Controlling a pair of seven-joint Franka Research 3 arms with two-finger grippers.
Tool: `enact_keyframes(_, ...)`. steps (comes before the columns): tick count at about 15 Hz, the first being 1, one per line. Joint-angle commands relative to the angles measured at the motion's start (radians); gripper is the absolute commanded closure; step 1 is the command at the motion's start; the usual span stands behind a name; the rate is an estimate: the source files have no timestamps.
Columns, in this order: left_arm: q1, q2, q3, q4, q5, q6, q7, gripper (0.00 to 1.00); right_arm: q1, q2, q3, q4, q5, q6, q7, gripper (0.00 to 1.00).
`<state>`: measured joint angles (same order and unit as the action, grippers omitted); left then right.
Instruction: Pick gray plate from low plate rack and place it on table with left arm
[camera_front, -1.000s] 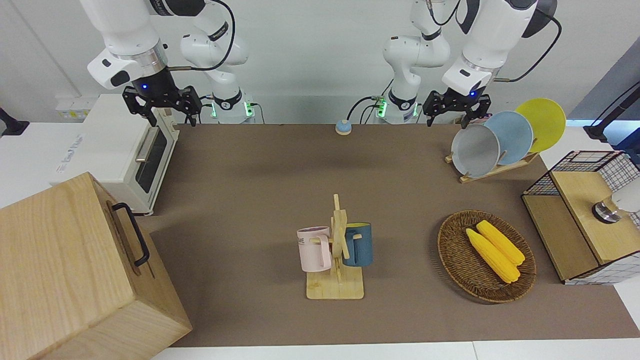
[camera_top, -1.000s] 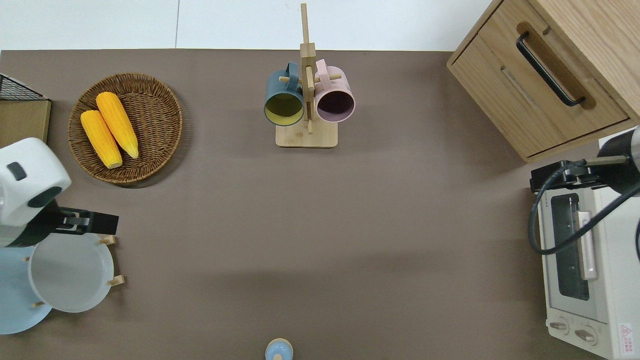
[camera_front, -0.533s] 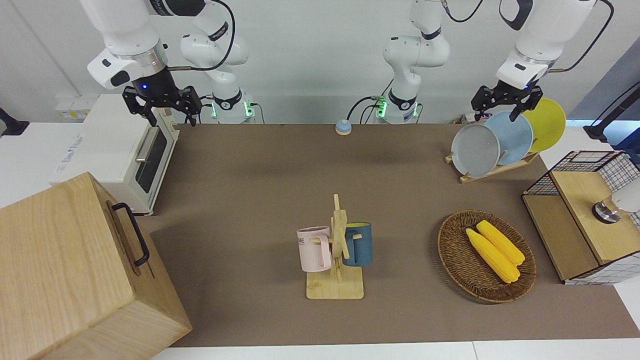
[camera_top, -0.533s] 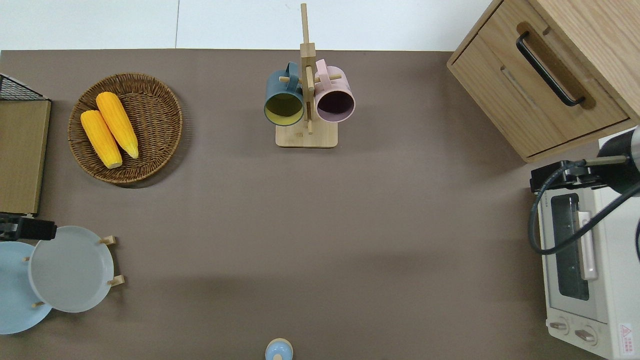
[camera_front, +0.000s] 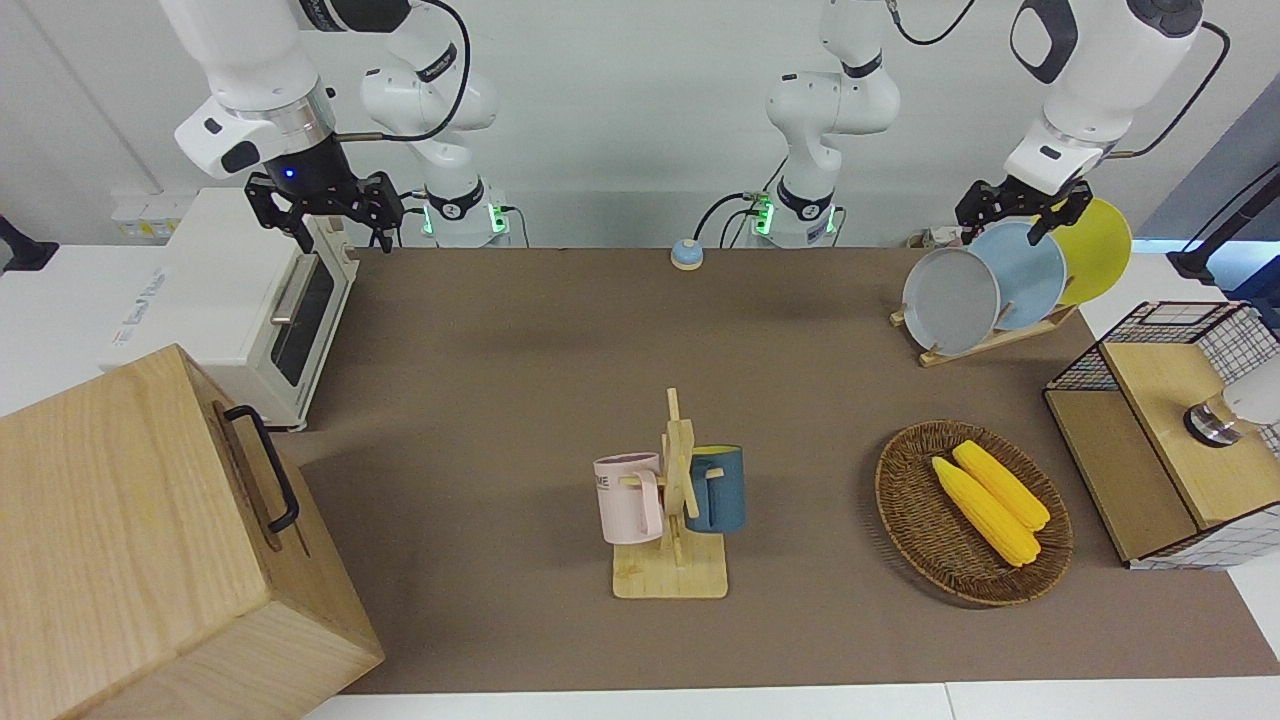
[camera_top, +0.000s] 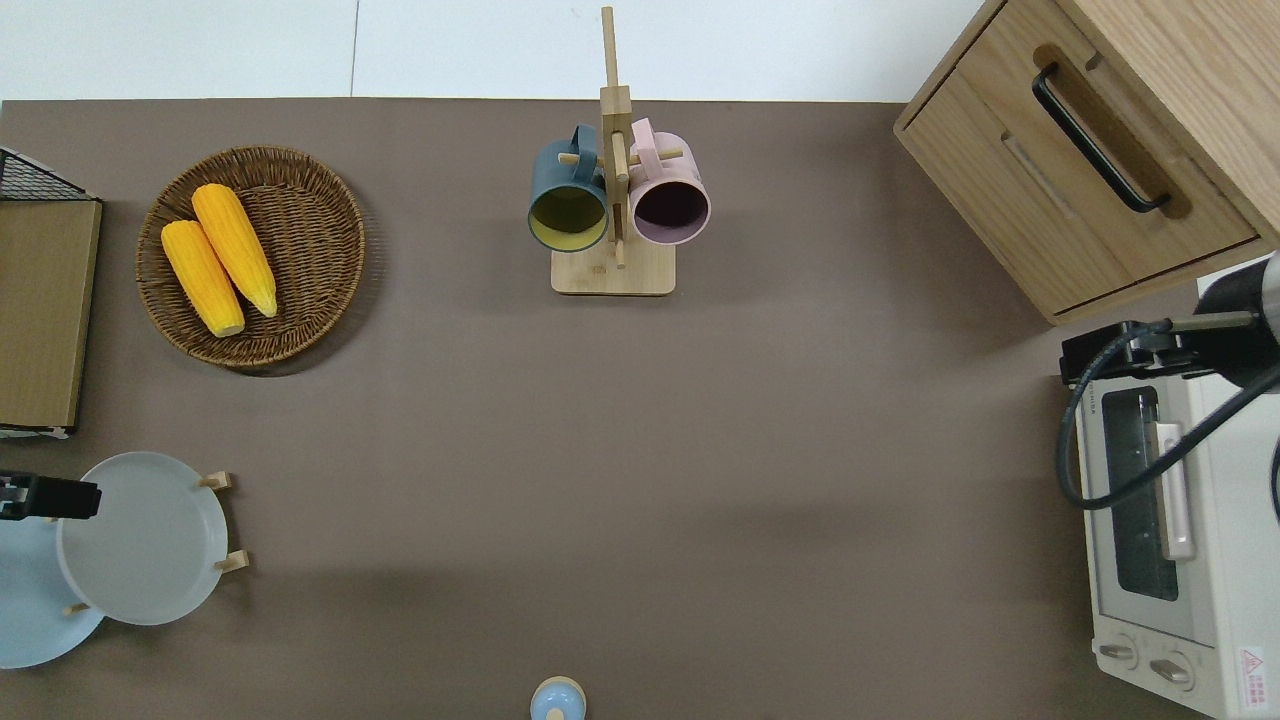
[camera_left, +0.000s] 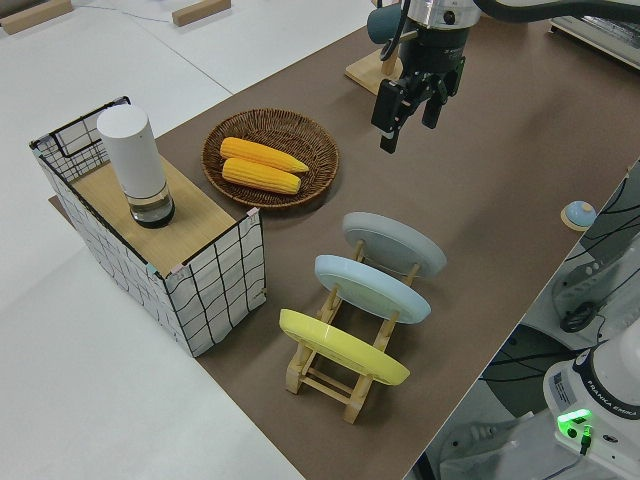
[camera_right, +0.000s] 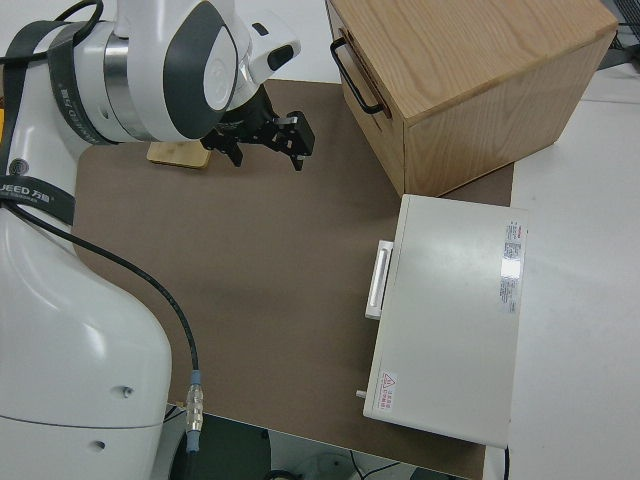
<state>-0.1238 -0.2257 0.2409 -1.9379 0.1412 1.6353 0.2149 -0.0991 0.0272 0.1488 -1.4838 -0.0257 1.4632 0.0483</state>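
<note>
In the front view the round pale gray plate (camera_front: 951, 301) leans in the endmost slot of the low slatted light-wood plate rack (camera_front: 985, 339), with the left arm's black gripper (camera_front: 1023, 210) above the plates, fingers spread wide and empty; it should come down over the gray rim only. Overhead, the gripper (camera_top: 45, 497) sits at that plate's (camera_top: 143, 538) edge, beside the round light-blue plate (camera_top: 25, 620), so keep the fingers clear of that one. The left side view shows bare brown matte table (camera_left: 520, 180) just past the rack (camera_left: 345, 375), a fair spot to set it; the right arm is parked, its fingers apart.

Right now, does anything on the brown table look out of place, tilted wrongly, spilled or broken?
Nothing stands out. The round pale gray plate leans in the low wooden plate rack with the light-blue plate and the yellow plate. Both mugs hang on the wooden mug stand, and two corn cobs lie in the wicker basket.
</note>
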Motion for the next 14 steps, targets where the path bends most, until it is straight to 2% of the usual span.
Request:
enact_keyframes(1,0.016,-0.109,-0.005,-0.18,0.054,0.112,0.004,0.01,-0.002,0.002,0.003,0.005,0.004,-0.006,0.004,0.017)
enact_keyframes(14,0.153,-0.129,0.002,-0.452,0.077,0.446,0.066,0.01,-0.002,0.002,0.003,0.005,0.004,-0.006,0.004,0.017)
